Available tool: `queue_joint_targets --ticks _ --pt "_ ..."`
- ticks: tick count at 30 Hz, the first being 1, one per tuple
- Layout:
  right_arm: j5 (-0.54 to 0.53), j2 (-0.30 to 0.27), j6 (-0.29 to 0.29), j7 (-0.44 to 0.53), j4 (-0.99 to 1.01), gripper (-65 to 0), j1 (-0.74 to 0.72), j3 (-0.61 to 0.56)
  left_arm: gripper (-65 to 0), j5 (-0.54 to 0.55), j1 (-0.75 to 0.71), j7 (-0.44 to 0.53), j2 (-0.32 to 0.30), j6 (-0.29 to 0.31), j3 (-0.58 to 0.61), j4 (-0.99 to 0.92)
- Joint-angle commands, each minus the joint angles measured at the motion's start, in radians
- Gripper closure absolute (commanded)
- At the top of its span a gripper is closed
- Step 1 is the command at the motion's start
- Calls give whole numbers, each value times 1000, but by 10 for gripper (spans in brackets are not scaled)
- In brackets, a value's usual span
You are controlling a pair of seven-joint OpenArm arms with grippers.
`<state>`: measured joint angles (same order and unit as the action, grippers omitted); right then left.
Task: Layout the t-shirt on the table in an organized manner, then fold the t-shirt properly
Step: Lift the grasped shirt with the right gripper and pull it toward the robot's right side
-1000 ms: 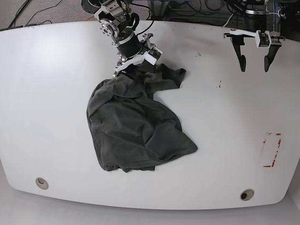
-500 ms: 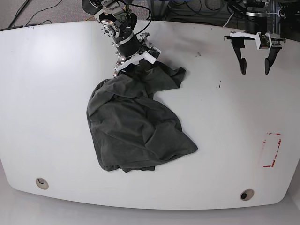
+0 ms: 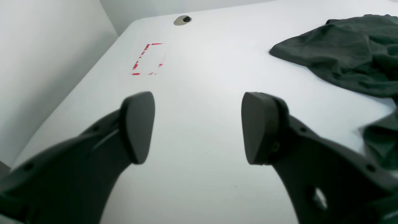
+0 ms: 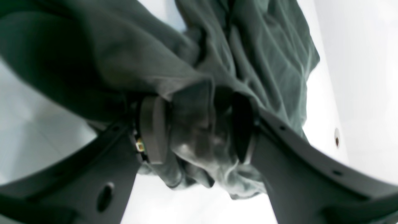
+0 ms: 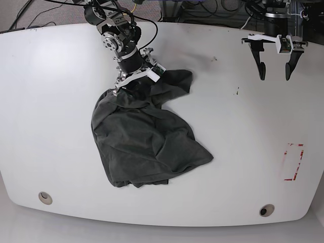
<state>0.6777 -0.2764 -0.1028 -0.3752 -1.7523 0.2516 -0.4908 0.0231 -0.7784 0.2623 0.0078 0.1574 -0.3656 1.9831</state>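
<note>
White and glossy, the table (image 5: pixel 55 101) fills nearly the whole base view, and cables and dark equipment show behind its far edge. Two round grommet holes (image 5: pixel 267 210) sit near the front edge, one toward each front corner. A red tape rectangle (image 5: pixel 293 162) is marked close to the right edge, and a small dark scuff (image 5: pixel 237 91) lies on the far right part of the table.

The t-shirt (image 5: pixel 144 136) lies crumpled in a dark grey-green heap around the middle of the table, a little toward the left edge. Its far end rises to the right gripper (image 5: pixel 135 80), which has a bunched fold of the cloth between its two open fingers (image 4: pixel 152 130); the right wrist view shows the fabric lying between them, not yet squeezed.

The left gripper (image 5: pixel 274 68) hangs above the far right corner of the table, well apart from the t-shirt. Its jaws stand spread wide and hold nothing.
</note>
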Motion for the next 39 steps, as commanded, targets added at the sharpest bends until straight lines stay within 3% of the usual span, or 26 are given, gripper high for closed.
queue_joint_targets --ticks 1,7,9,12,13,21,28,34,39 --pt "9 -1 12 17 -21 -306 -5 1 -403 5 -8 30 -4 -6 -3 15" --pt "9 1 12 17 -21 -289 -4 -3 -403 5 -8 30 -4 -6 -3 15" --pt "9 10 12 17 -21 -230 -4 -3 -403 5 -8 30 -4 -6 -3 15" --pt "10 33 12 9 -18 -32 -4 2 -403 5 -8 30 -4 -6 -5 15" --pt "10 35 12 9 -16 0 -4 8 -403 5 -8 30 -4 -6 -5 15" --pt "10 44 12 11 -28 0 1 28 -403 5 -9 30 -4 -6 -8 15" --pt "10 45 22 6 -163 0 10 30 -403 5 -6 30 -4 -6 -8 15" --pt "10 91 22 -12 -248 0 16 39 -403 7 37 25 -13 -6 -3 15" --pt "10 101 22 29 -266 0 18 54 -403 8 80 -65 -39 -6 -3 17"
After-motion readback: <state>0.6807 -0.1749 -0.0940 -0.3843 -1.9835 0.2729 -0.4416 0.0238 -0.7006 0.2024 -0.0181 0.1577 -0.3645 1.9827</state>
